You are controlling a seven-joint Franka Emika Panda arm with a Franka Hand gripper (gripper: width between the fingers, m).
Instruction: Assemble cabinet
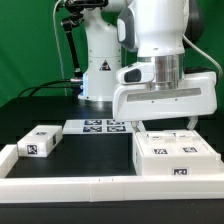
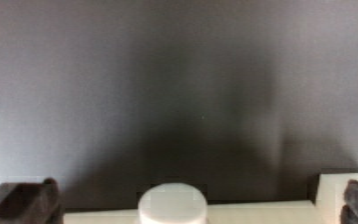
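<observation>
I saw the gripper (image 1: 163, 126) with its jaws spread wide and empty. The cabinet (image 1: 172, 156) sat just beside it, close to the fingertips. I judged its long side ran along the line between the fingers.

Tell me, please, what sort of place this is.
Probably a robotics lab bench: a black table, a marker board of printed tags, and a white robot arm beside the tagged white cabinet.
</observation>
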